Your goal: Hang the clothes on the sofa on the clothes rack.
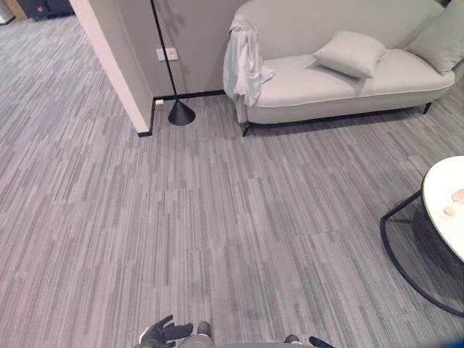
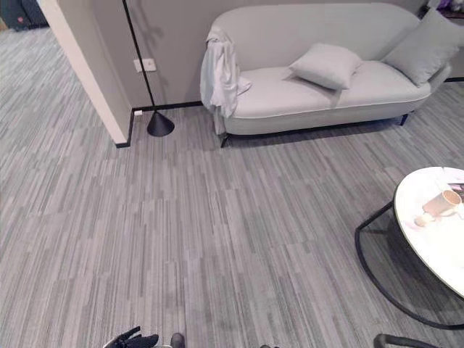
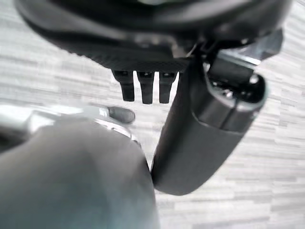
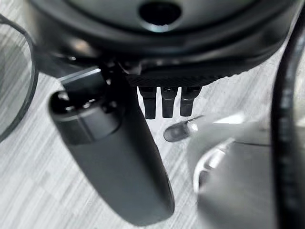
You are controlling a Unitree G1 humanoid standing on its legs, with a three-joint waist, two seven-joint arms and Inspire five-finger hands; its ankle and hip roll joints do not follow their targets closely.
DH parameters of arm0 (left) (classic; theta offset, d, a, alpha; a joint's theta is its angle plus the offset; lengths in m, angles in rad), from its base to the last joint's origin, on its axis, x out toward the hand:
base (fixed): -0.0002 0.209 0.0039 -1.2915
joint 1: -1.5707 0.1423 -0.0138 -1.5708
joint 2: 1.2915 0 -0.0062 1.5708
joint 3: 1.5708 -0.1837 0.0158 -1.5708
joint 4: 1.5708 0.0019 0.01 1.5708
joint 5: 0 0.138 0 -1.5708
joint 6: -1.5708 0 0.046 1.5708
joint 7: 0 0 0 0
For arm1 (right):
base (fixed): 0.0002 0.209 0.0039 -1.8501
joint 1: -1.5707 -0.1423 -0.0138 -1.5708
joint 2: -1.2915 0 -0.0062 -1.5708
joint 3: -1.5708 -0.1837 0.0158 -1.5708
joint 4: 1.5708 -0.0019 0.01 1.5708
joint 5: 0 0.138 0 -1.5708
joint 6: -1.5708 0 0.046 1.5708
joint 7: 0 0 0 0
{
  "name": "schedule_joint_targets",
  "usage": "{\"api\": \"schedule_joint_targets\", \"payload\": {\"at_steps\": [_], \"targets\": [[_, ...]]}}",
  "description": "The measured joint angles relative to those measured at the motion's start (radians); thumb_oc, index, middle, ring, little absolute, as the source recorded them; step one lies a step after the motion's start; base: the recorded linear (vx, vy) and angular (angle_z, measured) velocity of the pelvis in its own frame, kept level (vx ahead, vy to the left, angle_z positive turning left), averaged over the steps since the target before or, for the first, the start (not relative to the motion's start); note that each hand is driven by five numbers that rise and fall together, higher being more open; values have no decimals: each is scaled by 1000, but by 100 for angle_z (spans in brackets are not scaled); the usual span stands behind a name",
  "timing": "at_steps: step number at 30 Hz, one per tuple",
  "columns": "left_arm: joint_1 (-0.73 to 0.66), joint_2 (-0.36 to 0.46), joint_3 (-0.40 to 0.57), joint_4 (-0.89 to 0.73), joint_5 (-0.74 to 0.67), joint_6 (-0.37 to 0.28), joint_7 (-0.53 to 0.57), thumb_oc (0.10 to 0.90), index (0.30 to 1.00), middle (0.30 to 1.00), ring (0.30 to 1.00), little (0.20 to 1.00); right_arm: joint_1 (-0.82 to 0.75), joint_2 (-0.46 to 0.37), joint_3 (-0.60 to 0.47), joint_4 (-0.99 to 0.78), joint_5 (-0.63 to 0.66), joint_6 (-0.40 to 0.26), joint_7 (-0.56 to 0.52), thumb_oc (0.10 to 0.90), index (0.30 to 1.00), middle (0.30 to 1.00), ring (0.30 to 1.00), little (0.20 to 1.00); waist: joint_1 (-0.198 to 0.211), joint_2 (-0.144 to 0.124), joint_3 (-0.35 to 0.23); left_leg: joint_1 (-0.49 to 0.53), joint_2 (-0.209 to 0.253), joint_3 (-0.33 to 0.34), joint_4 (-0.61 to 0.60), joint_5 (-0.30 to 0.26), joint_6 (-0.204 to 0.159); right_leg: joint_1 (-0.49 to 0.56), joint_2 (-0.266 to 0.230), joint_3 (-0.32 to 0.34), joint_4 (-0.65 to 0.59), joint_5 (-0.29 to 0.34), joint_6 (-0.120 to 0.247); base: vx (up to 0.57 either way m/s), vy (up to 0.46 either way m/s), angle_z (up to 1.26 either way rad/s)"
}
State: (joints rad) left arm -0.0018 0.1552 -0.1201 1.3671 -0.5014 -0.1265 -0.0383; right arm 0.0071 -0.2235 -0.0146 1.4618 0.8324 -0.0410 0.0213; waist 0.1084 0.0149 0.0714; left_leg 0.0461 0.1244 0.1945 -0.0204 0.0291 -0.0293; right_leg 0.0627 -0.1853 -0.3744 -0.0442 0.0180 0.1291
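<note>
I see grey striped carpet [image 1: 217,217] running across to a pale sofa [image 1: 304,83] against the far wall. The clothes, one whitish garment [image 1: 243,61], hang over the sofa's arm at the end nearest the floor lamp [image 1: 181,113], trailing down its side. Two cushions [image 1: 351,52] sit on the seat, one in the middle and one at the other end. A round white table [image 1: 435,210] stands on my right with a cup [image 2: 442,203] near its edge. My left hand [image 3: 152,52] and right hand [image 4: 162,52] hang over the carpet, fingers straight and apart, holding nothing.
</note>
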Motion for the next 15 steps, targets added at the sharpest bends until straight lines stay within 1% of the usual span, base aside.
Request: {"api": "schedule_joint_targets", "payload": {"at_steps": [1, 2, 3, 5, 6, 9, 10, 12, 15], "targets": [[11, 1, 8, -3, 0, -1, 2, 800, 900, 900, 900, 900, 8, -1, 27, -22, 0, 0, 1, 800, 900, 900, 900, 900, -3, -5, -16, -5, 0, -7, 20, -7, -15, 16, 1, 4, -20, 3, -4, 9, -67, -14], [13, -2, 7, -3, 0, -1, 2, 800, 900, 900, 900, 900, 12, 4, 35, -32, 0, -1, 3, 800, 900, 900, 900, 900, -3, -2, -28, -3, 0, -8, 16, -9, -18, 19, 4, 3, -27, 4, -4, 26, -100, -2], [15, -7, 7, -2, 0, 0, 2, 800, 900, 900, 900, 900, 17, -2, 45, -49, -1, -4, 5, 800, 900, 900, 900, 900, -5, 5, -49, 2, 5, -12, 0, -11, -25, 14, 11, -1, -27, 5, -2, 19, -56, 6], [14, -8, 6, -3, 0, -1, 1, 800, 900, 900, 900, 900, 11, 1, 47, -59, -1, -5, 9, 800, 900, 900, 900, 900, -3, 6, -51, 4, 7, -14, -5, -17, -41, 12, 12, -3, -26, 7, 1, 13, -74, 6], [13, -4, 3, -4, 0, -1, 1, 800, 900, 900, 900, 900, 1, 16, 58, -66, -3, -8, 13, 800, 900, 900, 900, 900, -3, 0, -57, 7, 4, -18, -7, -22, -50, 15, 8, -3, -26, 10, 6, 22, -110, 4], [12, 23, -30, -5, 1, -1, 1, 800, 900, 900, 900, 900, -16, 56, 115, -65, -64, -8, 26, 800, 900, 900, 900, 900, -3, -32, -63, 9, -4, -33, -10, -23, -52, 23, 1, -12, -30, 12, 11, 12, -65, 11], [13, 26, -32, -4, 2, -1, 0, 800, 900, 900, 900, 900, -20, 71, 118, -60, -86, -7, 31, 800, 900, 900, 900, 900, -2, -36, -65, 10, -5, -41, -11, -27, -58, 27, -1, -19, -30, 13, 13, 16, -58, 17], [13, 26, -33, -4, 2, -1, 0, 800, 900, 900, 900, 900, -21, 73, 124, -54, -121, -7, 34, 800, 900, 900, 900, 900, 1, -34, -66, 12, -8, -46, -12, -32, -64, 28, -4, -22, -30, 15, 17, 12, -46, 9], [16, 26, -39, 0, 2, 0, 0, 800, 900, 900, 900, 900, -20, 68, 142, -61, -122, -7, 41, 800, 900, 900, 900, 900, 1, -27, -69, 10, -19, -55, -11, -31, -63, 31, -14, -24, -30, 19, 23, 11, -39, 5]]}}
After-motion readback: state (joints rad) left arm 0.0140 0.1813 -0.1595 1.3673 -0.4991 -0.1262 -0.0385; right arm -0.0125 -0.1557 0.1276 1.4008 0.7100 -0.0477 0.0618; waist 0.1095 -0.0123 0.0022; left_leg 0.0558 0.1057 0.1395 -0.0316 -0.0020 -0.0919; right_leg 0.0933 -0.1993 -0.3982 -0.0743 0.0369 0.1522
